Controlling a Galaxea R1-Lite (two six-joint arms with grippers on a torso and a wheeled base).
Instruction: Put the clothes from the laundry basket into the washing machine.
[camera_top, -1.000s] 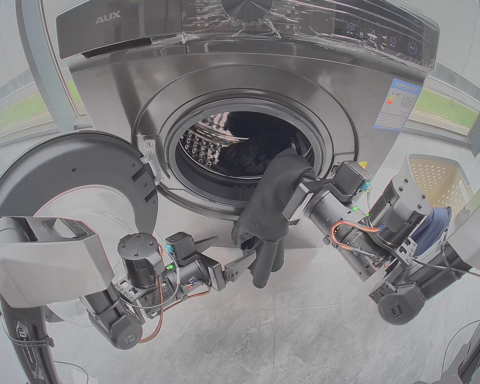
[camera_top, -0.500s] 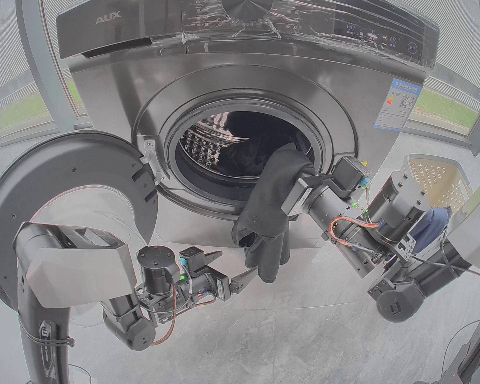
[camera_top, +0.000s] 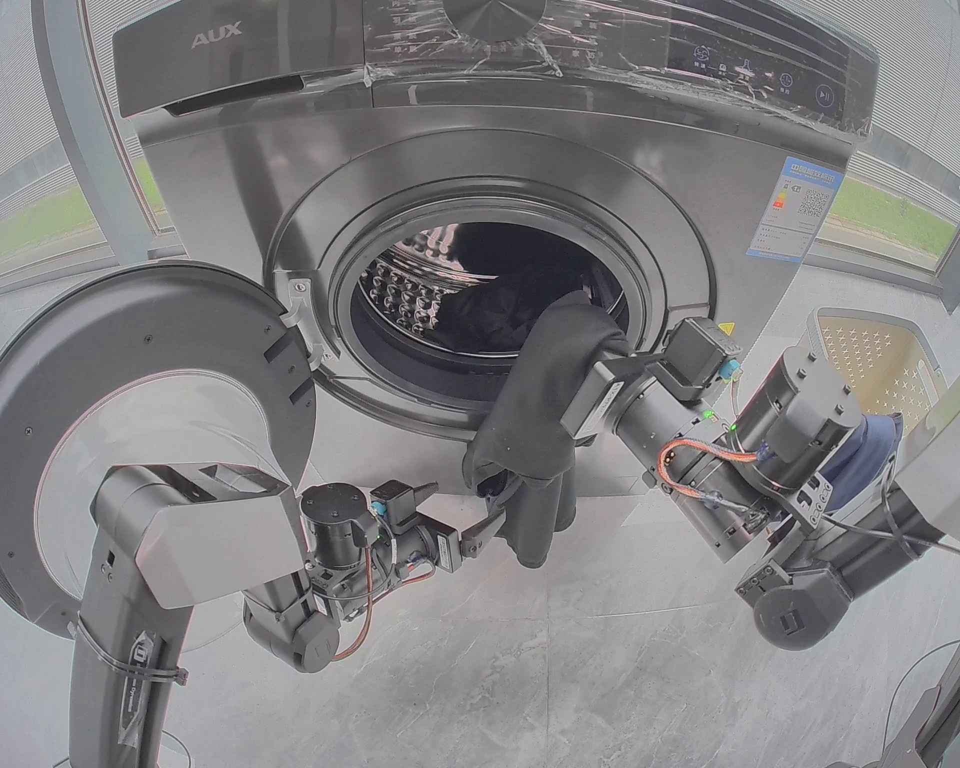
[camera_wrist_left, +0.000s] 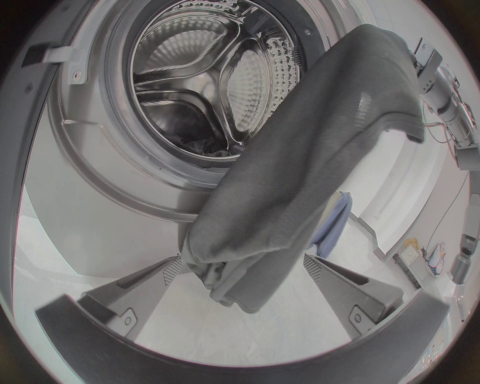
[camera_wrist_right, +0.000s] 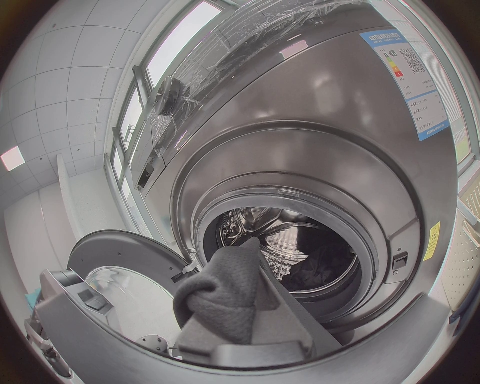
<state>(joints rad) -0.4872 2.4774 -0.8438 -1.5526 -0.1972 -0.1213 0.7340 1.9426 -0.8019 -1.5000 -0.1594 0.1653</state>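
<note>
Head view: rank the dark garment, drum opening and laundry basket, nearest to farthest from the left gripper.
From the left gripper:
1. dark garment, hanging end between its open jaws.
2. drum opening, just above and behind.
3. laundry basket, far off on the right side.

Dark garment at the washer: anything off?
Yes: the dark garment hangs from the right gripper across the drum rim, mostly outside and dangling toward the floor; its lower end sits between the left gripper's open jaws.

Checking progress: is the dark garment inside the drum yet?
No: the garment hangs in front of the washer opening, held by the right gripper.
</note>
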